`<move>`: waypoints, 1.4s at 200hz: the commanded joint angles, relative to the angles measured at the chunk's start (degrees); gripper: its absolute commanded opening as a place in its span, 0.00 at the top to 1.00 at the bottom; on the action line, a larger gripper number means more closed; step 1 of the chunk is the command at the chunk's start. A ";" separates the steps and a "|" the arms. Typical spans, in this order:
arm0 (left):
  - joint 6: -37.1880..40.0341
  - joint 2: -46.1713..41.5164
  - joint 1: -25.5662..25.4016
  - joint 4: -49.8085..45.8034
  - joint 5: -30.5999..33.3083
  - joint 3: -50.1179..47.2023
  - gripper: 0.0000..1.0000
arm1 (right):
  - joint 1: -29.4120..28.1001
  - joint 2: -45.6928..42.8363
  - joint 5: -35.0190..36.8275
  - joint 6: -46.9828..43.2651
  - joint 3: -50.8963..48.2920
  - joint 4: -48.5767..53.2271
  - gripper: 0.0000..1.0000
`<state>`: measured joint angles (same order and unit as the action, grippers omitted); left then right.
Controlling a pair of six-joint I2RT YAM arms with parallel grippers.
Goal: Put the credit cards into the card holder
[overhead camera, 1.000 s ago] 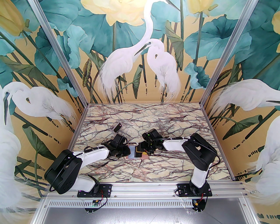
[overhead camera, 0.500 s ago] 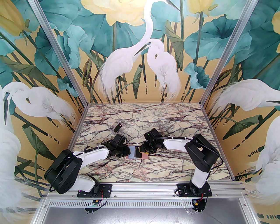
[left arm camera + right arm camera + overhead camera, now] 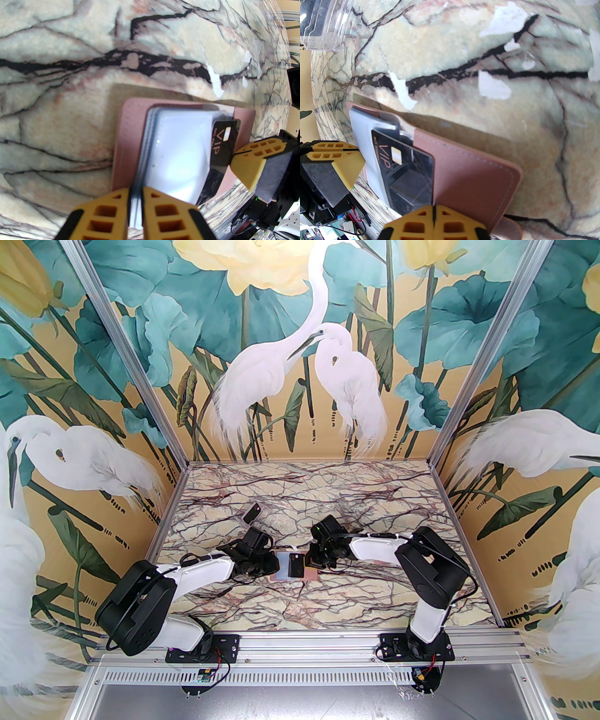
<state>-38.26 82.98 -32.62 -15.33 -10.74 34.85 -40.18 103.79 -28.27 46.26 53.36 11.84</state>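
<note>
Black gold-lettered card (image 3: 403,173) sits partly in open pink holder (image 3: 468,178).
Left gripper (image 3: 135,196) clamps the pale sleeves (image 3: 178,150); right gripper (image 3: 434,212) fingers pressed together at the card's edge.

Robotics laboratory test cell: an aluminium-profile frame (image 3: 123,376) carries printed heron-and-lotus wall panels (image 3: 281,357) around a marble-patterned table (image 3: 304,483), with arm bases (image 3: 225,644) bolted along its near edge.
</note>
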 commanded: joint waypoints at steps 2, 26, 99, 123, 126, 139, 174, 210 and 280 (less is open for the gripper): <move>0.37 4.25 -0.24 -1.93 -0.29 -2.96 0.83 | -0.14 1.78 0.68 -0.06 1.03 -0.03 1.00; 0.28 4.30 -0.25 -1.72 -0.35 -3.20 0.83 | -0.18 2.08 0.35 0.06 0.95 -0.51 1.00; 0.38 4.65 -0.25 -1.10 -0.90 -3.30 0.83 | -0.69 2.48 -1.75 0.99 1.17 -3.02 1.00; 0.39 4.73 -0.25 -1.07 -0.95 -3.37 0.83 | -0.90 2.89 -2.36 1.21 1.44 -3.60 1.00; 0.43 4.78 -0.25 -1.05 -0.95 -3.38 0.83 | -0.87 2.85 -2.44 1.24 1.54 -3.71 1.00; 0.37 4.81 -0.25 -0.88 -0.95 -3.34 0.83 | -0.97 2.92 -2.49 1.24 1.68 -3.64 1.00; 0.28 4.74 -0.25 -0.79 -0.95 -3.40 0.83 | -1.04 3.15 -2.96 1.38 1.90 -3.93 1.00; 0.12 4.56 -0.21 -0.75 -1.21 -3.36 0.83 | -1.13 2.85 -4.05 2.16 1.44 -5.01 1.00; 0.15 4.16 -0.25 -1.43 -1.22 -2.95 0.82 | -1.32 2.35 -5.97 3.81 1.11 -7.25 1.00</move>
<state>-38.26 83.24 -32.51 -14.79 -11.05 34.59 -40.95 105.69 -32.69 48.86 53.98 6.31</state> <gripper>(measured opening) 0.175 0.059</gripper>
